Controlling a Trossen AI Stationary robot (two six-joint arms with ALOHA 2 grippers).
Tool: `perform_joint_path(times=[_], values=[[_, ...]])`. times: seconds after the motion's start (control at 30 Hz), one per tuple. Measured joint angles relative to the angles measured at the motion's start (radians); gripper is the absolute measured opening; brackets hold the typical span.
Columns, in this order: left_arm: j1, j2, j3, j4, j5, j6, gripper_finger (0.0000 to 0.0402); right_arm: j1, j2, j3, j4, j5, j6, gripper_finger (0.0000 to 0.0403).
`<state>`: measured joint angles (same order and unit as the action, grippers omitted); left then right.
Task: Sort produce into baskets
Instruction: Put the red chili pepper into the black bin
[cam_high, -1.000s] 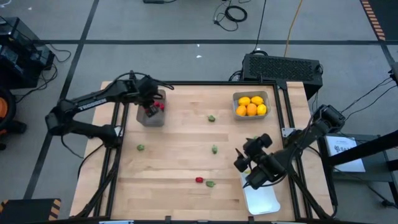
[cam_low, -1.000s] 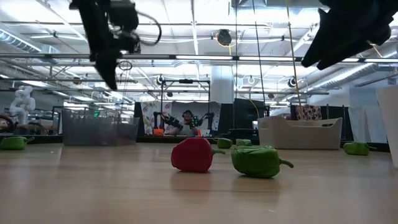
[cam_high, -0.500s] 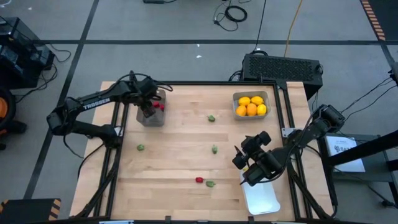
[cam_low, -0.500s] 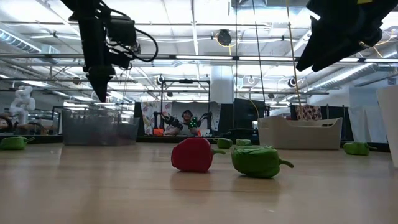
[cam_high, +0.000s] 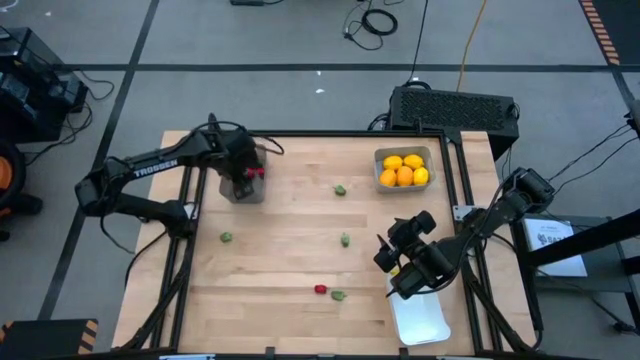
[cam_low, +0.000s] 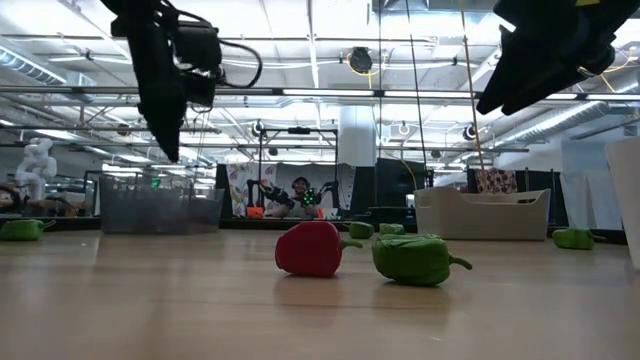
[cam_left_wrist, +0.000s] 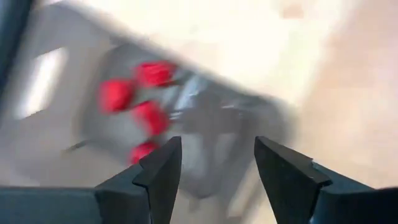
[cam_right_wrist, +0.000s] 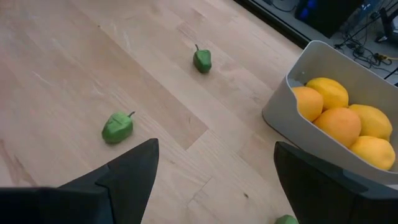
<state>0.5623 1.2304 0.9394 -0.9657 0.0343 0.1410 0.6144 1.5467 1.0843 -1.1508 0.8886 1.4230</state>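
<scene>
Bright even light, left wrist blurred

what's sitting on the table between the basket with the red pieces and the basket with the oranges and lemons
One small green piece lies on bare wood between the brown-grey basket and the citrus basket, nearer the citrus one. The high view shows it best.

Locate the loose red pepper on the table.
In the high view the red pepper lies near the table's front edge, left of a green pepper and left of the white tray.
</scene>
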Motion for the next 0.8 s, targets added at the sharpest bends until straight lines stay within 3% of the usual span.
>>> perform_joint_path(times=[0.07,0.5,0.8], values=[[-0.052,0.0,0.0,0.02,0.055,0.004,0.021,0.0,0.0,0.0,0.0,0.0,-0.004,0.0309],[-0.514,0.021,0.002,0.409,0.112,0.003,0.021,0.0,0.0,0.0,0.008,0.0,-0.004,0.0309],[-0.768,0.266,0.002,0.767,0.116,-0.003,0.0209,-0.001,0.001,0.0,0.035,0.001,-0.042,0.0309]])
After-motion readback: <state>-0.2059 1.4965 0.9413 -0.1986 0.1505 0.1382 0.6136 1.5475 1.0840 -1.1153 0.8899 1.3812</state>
